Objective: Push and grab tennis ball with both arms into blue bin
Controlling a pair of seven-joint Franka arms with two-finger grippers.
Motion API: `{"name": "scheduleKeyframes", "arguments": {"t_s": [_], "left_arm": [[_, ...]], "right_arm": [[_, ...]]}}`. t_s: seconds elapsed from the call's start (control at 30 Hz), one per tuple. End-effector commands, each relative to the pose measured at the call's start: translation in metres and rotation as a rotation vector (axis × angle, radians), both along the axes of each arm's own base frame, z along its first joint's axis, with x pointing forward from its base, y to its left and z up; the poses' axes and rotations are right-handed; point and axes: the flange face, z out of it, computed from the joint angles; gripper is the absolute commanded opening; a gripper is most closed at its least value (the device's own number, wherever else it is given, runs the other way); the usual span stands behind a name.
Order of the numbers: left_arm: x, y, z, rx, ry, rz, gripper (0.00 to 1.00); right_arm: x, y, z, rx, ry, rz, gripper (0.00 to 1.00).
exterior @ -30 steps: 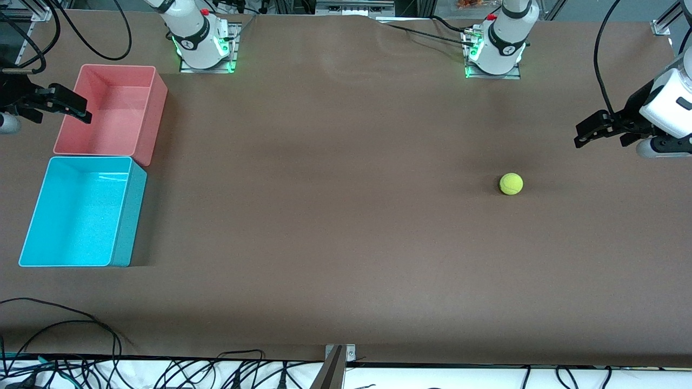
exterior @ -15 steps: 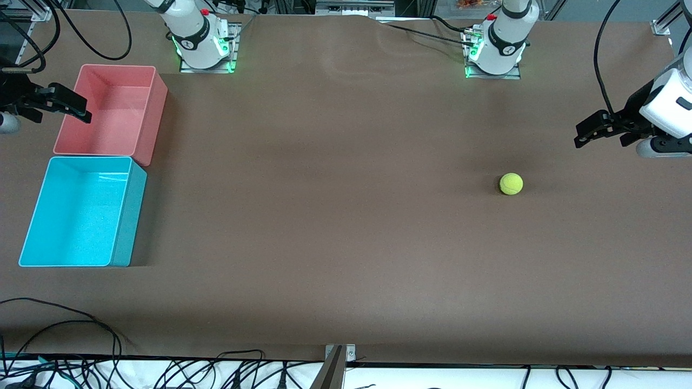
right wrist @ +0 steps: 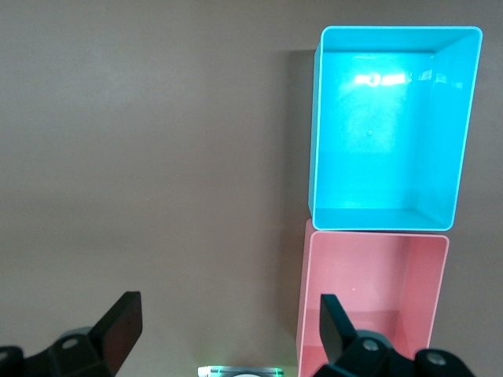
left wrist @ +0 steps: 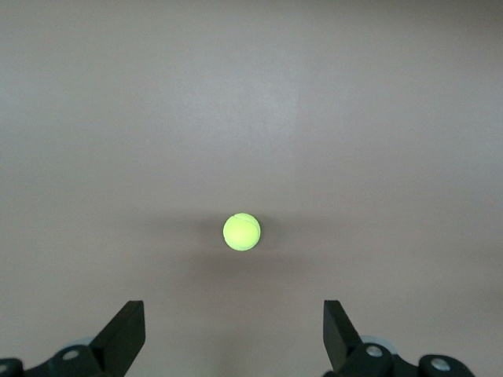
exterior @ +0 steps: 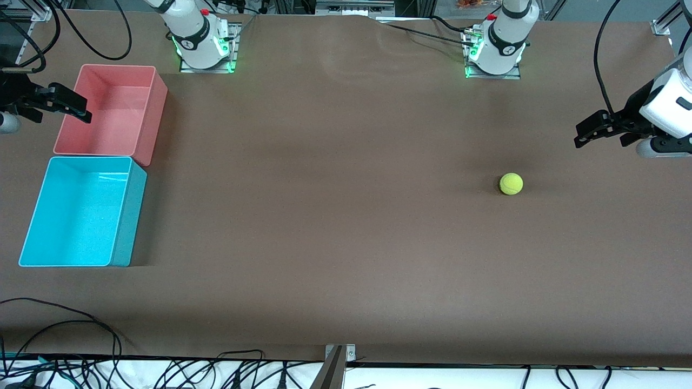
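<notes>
The tennis ball [exterior: 511, 183] lies on the brown table toward the left arm's end; it also shows in the left wrist view [left wrist: 241, 232]. My left gripper [exterior: 599, 135] hangs open and empty over the table at that end, apart from the ball; in its wrist view the left gripper [left wrist: 233, 318] stands wide open. The blue bin [exterior: 81, 213] stands empty at the right arm's end and shows in the right wrist view [right wrist: 385, 133]. My right gripper [exterior: 59, 111] is open and empty over the pink bin's outer rim; its wrist view shows the right gripper [right wrist: 228, 314] wide open.
A pink bin [exterior: 111, 111] of the same shape touches the blue bin, farther from the front camera; it shows in the right wrist view [right wrist: 369, 302]. The arm bases [exterior: 203, 46] stand along the back edge. Cables [exterior: 81, 329] trail over the front edge.
</notes>
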Motion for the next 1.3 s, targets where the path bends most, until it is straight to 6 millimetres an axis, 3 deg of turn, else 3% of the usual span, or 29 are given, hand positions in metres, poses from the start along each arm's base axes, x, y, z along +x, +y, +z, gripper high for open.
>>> {"name": "scheduleKeyframes", "arguments": {"t_s": [0.0,0.63,0.67,0.8,0.9,1.07,1.27], "left_arm": [[-0.003,0.002,0.001,-0.011,-0.001,-0.012,1.0],[0.003,0.002,0.002,-0.011,-0.008,0.028,1.0],[0.003,0.002,0.002,-0.01,-0.008,0.048,0.96],[0.003,0.002,0.003,-0.009,-0.008,0.108,0.3],[0.004,0.004,-0.003,-0.007,0.006,0.137,0.01],[0.01,0.017,-0.018,0.0,0.036,0.275,0.0],[0.016,0.019,-0.04,0.016,0.079,0.46,0.0]], "right_arm": [[-0.002,0.002,0.008,0.017,0.0,0.005,1.0],[-0.002,0.001,0.008,0.019,-0.002,0.005,1.0],[-0.002,0.001,0.008,0.019,0.0,0.006,1.0],[-0.002,0.002,0.008,0.017,0.0,0.006,1.0],[-0.002,0.002,0.008,0.017,-0.003,0.006,1.0],[-0.002,0.002,0.008,0.017,-0.002,0.006,1.0],[-0.002,0.001,0.009,0.017,-0.005,0.008,1.0]]}}
